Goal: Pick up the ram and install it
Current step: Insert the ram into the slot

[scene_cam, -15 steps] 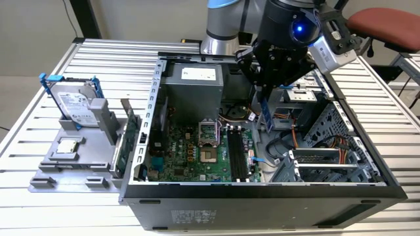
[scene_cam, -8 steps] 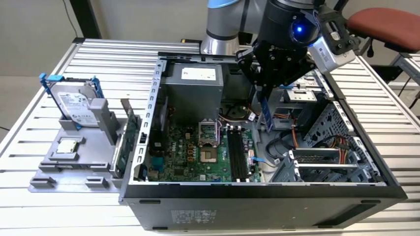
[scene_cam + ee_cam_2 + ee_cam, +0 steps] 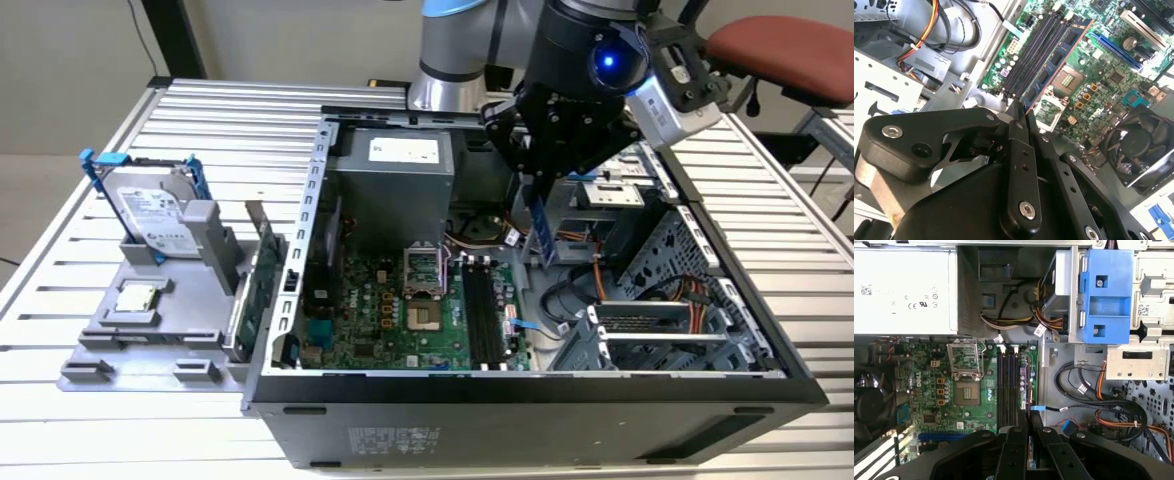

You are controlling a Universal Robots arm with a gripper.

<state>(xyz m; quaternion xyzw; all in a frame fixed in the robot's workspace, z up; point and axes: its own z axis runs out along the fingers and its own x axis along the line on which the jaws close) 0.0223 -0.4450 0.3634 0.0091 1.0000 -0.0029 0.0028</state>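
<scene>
Transport to the slot is being carried out, as judged. The ram (image 3: 541, 238) is being gripped on edge by the claw (image 3: 538, 203), with the fingers closed firmly on the stick's upper part. It is being held inside the open computer case (image 3: 534, 400) on the worktop (image 3: 214, 110), above and just beside the black memory slots (image 3: 483, 312), apart from them. Seating is not yet done. The lower edge is needing to be lined up along one slot, and a square downward press is being called for.

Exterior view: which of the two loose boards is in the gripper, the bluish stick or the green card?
The bluish stick, the ram, hangs upright from the gripper over the open case; the green card stands outside it.
</scene>
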